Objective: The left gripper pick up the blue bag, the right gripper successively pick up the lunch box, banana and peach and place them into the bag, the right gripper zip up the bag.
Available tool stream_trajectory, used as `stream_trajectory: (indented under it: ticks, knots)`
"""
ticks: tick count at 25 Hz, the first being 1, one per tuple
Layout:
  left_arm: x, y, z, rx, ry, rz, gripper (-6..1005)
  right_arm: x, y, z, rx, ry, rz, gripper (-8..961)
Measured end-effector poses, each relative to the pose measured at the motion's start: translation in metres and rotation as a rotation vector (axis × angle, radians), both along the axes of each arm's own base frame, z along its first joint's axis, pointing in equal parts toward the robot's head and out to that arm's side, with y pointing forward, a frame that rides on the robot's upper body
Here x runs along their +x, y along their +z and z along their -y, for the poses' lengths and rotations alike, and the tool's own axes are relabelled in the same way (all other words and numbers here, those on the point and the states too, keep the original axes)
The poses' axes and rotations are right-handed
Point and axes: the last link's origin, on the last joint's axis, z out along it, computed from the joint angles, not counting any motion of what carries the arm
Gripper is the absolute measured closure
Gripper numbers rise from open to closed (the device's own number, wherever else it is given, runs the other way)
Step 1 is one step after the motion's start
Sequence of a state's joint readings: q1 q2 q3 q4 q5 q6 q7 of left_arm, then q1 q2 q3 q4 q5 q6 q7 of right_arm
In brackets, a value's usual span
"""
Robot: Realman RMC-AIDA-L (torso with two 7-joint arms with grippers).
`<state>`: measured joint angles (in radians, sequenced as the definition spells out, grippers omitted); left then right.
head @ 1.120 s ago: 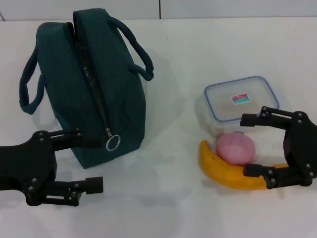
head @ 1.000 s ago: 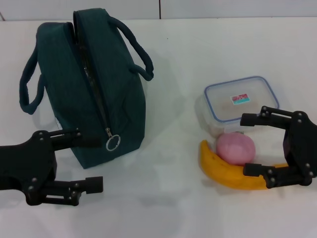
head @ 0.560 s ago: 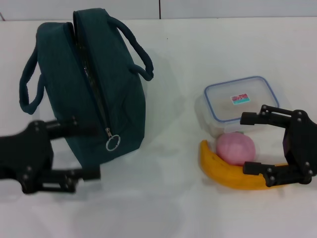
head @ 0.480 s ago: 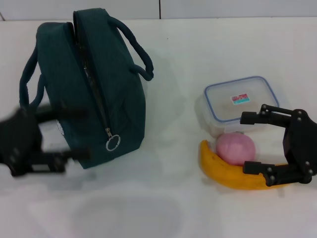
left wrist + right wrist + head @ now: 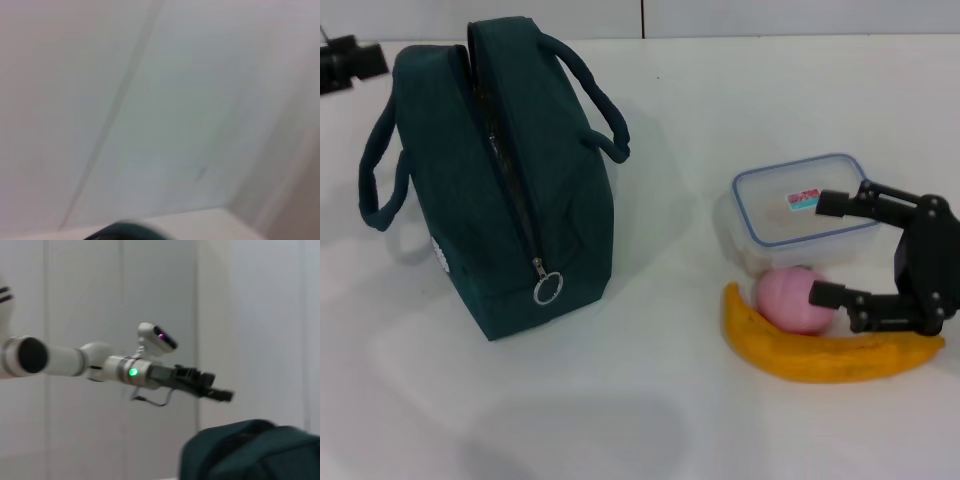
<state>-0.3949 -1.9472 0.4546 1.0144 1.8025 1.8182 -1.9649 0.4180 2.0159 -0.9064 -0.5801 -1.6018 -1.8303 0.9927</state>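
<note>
Head view: the bag (image 5: 490,170) stands upright at left on the white table (image 5: 650,400), zipper open. At right, the box (image 5: 807,205), peach (image 5: 794,299) and banana (image 5: 825,350) lie together. The right gripper (image 5: 825,248) hangs over the peach and box, fingers spread wide. The left gripper (image 5: 350,62) is at the far-left edge; its opening cannot be told.

Left wrist view: mostly blank wall.

Right wrist view: the left gripper (image 5: 220,392) is raised above the bag (image 5: 250,450).

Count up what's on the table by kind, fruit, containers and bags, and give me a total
Fruit: 2, the banana and the peach.
Containers: 1, the lunch box.
Bags: 1, the blue bag.
Total: 4 things on the table.
</note>
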Motion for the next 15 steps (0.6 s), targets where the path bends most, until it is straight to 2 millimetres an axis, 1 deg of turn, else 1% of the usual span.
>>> stream_trajectory:
  ticks: [4, 8, 11, 15]
  knots:
    - [-0.007, 0.005, -0.011, -0.063, 0.191, -0.066, 114, 0.003, 0.004, 0.000, 0.044, -0.018, -0.025, 84]
    - [-0.003, 0.000, -0.015, -0.140, 0.317, -0.142, 114, 0.004, 0.005, -0.001, 0.056, -0.022, -0.028, 84]
    - [0.007, -0.011, -0.018, -0.190, 0.347, -0.189, 114, 0.004, 0.007, -0.002, 0.069, -0.027, -0.034, 84]
    - [0.019, -0.023, -0.021, -0.213, 0.338, -0.175, 115, 0.004, 0.007, -0.003, 0.071, -0.026, -0.035, 84]
